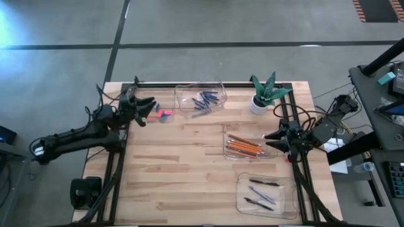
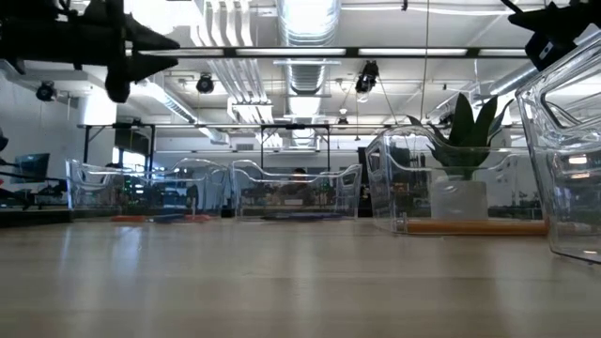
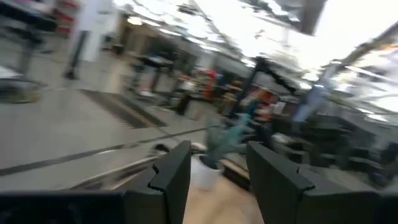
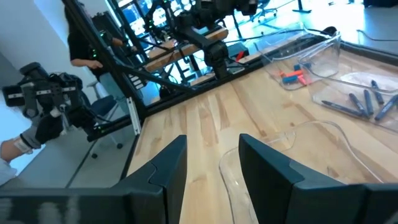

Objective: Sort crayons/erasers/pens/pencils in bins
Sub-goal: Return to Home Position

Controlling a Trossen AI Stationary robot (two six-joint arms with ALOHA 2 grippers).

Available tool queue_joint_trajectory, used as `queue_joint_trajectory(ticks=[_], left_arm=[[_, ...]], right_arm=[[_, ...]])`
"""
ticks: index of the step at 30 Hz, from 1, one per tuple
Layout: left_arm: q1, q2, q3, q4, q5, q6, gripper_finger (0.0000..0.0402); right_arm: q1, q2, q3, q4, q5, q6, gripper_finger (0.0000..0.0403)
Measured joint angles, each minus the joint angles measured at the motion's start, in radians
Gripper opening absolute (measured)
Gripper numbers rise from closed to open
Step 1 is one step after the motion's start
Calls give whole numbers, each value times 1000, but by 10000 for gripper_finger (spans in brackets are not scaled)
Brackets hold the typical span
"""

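Observation:
Four clear bins stand on the wooden table. Blue crayons (image 1: 205,99) lie in the far middle bin (image 1: 184,93), pink erasers (image 1: 164,114) in the far left bin (image 4: 317,45), orange pencils (image 1: 243,146) in the middle right bin (image 1: 227,132), and dark pens (image 1: 262,192) in the near right bin (image 1: 243,205). My left gripper (image 1: 150,104) hovers open at the far left corner, beside the erasers, with nothing between its fingers (image 3: 177,177). My right gripper (image 1: 269,138) hovers open at the table's right edge, next to the pencil bin, and is also empty (image 4: 214,168).
A potted green plant (image 1: 266,93) in a white pot stands at the far right of the table. Bare wood (image 1: 177,170) spreads over the table's middle and near left. A person's hand (image 4: 15,149) shows beyond the table's left side.

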Motion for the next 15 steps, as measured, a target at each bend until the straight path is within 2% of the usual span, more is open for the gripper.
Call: queue_joint_trajectory(ticks=[4, 10, 15], left_arm=[[0, -32, 0, -89, -72, -1, 141], [0, -97, 0, -170, -72, 20, 141], [0, -143, -33, -171, -71, 26, 141]], right_arm=[[0, 0, -4, 0, 8, 0, 137], [0, 0, -11, -1, 30, 0, 137], [0, 0, -15, -1, 33, 0, 137]])
